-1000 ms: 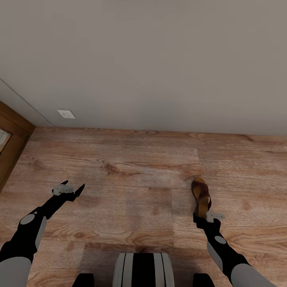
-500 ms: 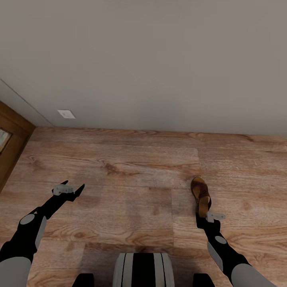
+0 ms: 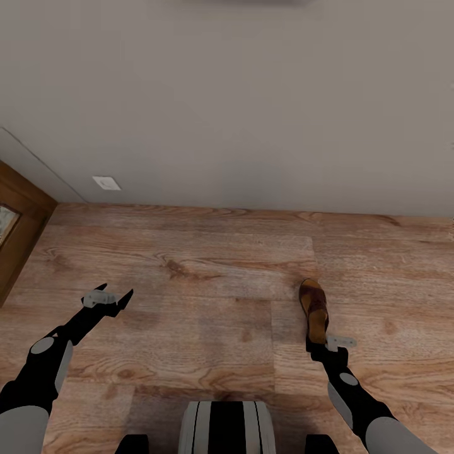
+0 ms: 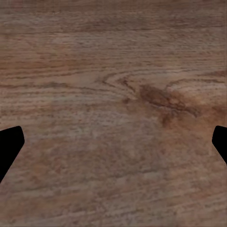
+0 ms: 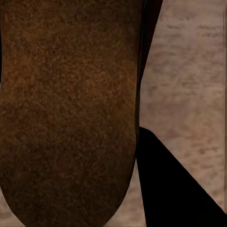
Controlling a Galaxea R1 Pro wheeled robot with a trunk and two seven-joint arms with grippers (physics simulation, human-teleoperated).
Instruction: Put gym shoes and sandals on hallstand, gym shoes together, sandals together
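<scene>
Between right fingers [image 5: 175,189] (close-up): sandal [image 5: 66,109]

head looks down at floor [image 3: 189,277]; wrists close above same planks.

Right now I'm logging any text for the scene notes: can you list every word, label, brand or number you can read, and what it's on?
None can be read.
Sandal held in the right gripper: no brand or label visible.
White wall plate: blank at this size.
Wood floor and left gripper: no markings.
</scene>
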